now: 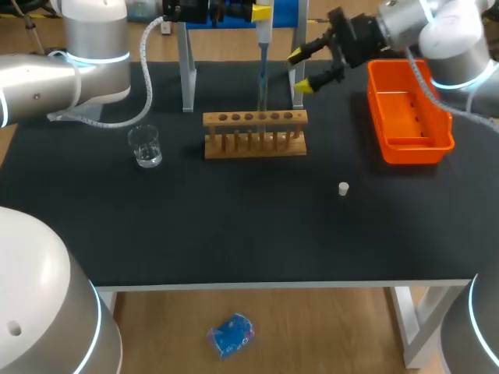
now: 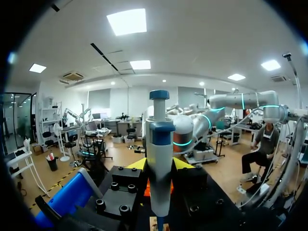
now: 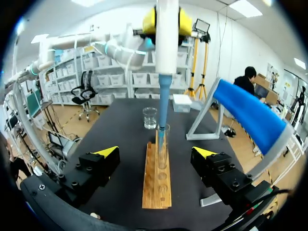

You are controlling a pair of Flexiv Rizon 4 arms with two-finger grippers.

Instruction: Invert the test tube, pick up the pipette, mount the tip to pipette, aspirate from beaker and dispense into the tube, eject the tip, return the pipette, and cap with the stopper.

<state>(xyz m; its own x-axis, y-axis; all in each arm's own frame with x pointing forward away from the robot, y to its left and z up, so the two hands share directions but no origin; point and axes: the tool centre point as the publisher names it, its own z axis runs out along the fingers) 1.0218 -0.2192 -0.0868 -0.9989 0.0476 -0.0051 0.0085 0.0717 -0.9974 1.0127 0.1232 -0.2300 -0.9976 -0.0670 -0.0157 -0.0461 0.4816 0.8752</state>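
My left gripper (image 1: 260, 12) hangs over the back of the table, shut on the white pipette (image 1: 263, 39); in the left wrist view the pipette (image 2: 160, 159) stands between the yellow fingertips (image 2: 137, 164). Its blue tip (image 1: 262, 78) points down into the mouth of a clear test tube (image 1: 263, 118), which stands upright in the wooden rack (image 1: 255, 132). In the right wrist view the tip (image 3: 163, 103) enters the tube (image 3: 162, 147) ahead of my right gripper (image 3: 156, 153), which is open and empty. That gripper (image 1: 301, 70) sits just right of the pipette. The white stopper (image 1: 343, 188) lies on the mat.
A glass beaker (image 1: 146, 146) with a little liquid stands left of the rack. A blue pipette stand (image 3: 250, 118) on grey legs (image 1: 187, 74) rises behind the rack. At the right of the table sits an orange bin (image 1: 409, 144).
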